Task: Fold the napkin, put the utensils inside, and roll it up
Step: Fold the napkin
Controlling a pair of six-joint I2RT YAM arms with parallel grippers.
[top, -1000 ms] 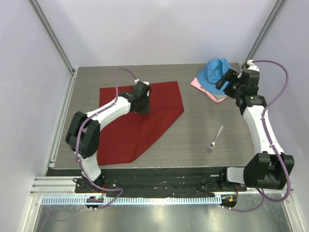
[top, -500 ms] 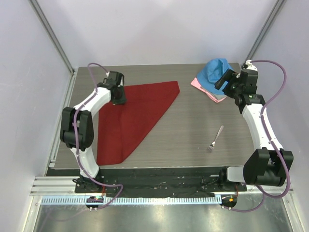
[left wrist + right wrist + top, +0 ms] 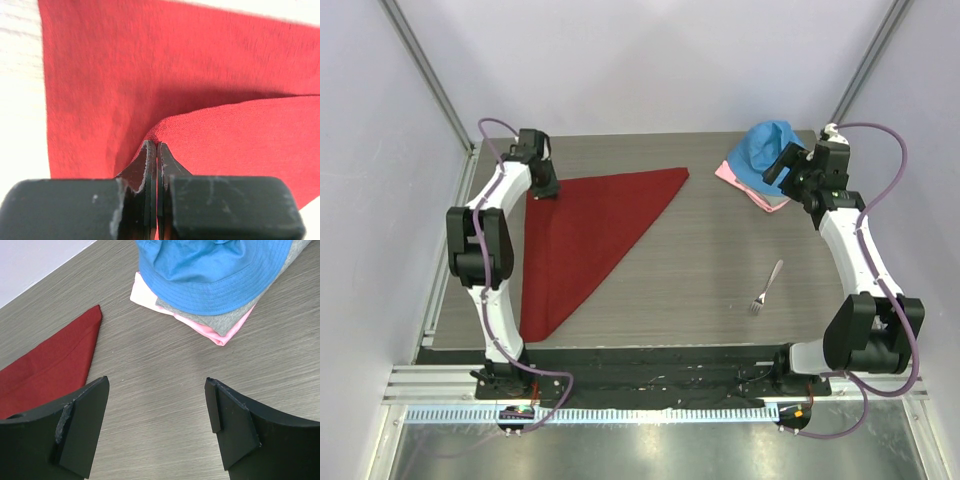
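From above, the napkin (image 3: 585,240) lies as a triangle on the left of the table (image 3: 720,240), the left gripper (image 3: 542,190) at its far corner; the fork (image 3: 766,287) lies well right, handle angled away, nearer the right gripper (image 3: 778,168). Left wrist: jaws pinched shut on napkin edge. Right wrist: jaws wide apart, holding nothing

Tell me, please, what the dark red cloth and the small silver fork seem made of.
Dark red cloth napkin: matte fabric; fine textile grain shows; it drapes where the left gripper pinches it. Small silver fork: probably metal, by its pale sheen; too small to confirm.
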